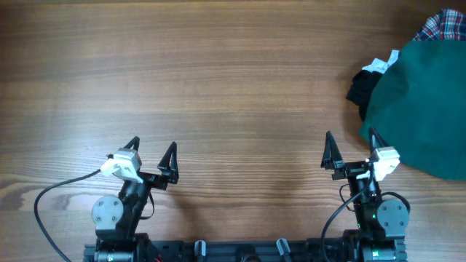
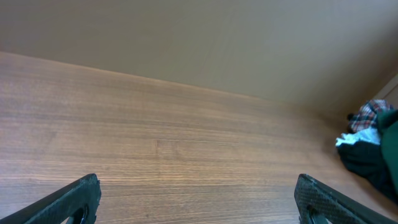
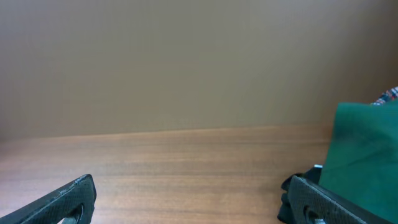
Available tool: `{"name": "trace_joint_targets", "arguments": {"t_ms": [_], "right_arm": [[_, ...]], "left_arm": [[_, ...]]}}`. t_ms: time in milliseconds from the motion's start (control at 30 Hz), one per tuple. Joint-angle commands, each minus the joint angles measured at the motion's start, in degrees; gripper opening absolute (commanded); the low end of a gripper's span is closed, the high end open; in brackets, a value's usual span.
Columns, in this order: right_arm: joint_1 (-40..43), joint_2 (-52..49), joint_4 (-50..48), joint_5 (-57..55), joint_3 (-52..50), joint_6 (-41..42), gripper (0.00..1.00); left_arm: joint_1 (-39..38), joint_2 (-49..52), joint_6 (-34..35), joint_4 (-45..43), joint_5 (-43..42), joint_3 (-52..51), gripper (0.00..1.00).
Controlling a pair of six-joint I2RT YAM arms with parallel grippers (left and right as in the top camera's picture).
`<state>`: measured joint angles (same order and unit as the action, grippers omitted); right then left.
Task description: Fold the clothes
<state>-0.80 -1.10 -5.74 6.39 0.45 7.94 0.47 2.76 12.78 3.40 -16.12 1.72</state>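
Left gripper and right gripper spread wide, empty; just beside the right, dark green garment partly covering black one, white piece, plaid shirt on table

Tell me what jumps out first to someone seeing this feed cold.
The dark green garment, heaped at the table's right edge, grabs the eye first, with a plaid shirt, a black garment and a white piece peeking out along its upper left. Both the left end effector and right end effector stand open and empty near the front edge.
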Motion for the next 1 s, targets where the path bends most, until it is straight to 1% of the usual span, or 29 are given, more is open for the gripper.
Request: {"name": "trace_joint_targets", "arguments": {"t_ms": [0,167,533,767,867,967], "right_arm": [[0.3,0.3,-1.3,1.8,-0.1,1.0,1.00],[0.3,0.3,-1.1,3.1,-0.1,1.1,1.00],[0.3,0.3,-1.0,3.1,-0.1,1.1,1.00],[0.3,0.3,-0.7,3.1,-0.1,1.0,1.00],[0.3,-0.4,-0.6,4.2,0.2,1.1,1.00],[0.3,-3.3,1.0,5.6,1.8,1.0,1.00]], "left_arm": [[-0.2,0.3,2.7,-0.4,0.5,-0.1,1.00],[-0.2,0.7,2.7,0.1,0.1,0.5,1.00],[-0.2,6.2,2.7,-1.4,0.0,1.9,1.00],[-0.2,6.6,2.7,-1.9,-1.0,3.1,1.00],[-0.2,6.9,2.7,-0.8,-1.7,4.2,1.00],[-0.2,8.7,2.7,1.2,-3.3,7.0,1.00]]}}
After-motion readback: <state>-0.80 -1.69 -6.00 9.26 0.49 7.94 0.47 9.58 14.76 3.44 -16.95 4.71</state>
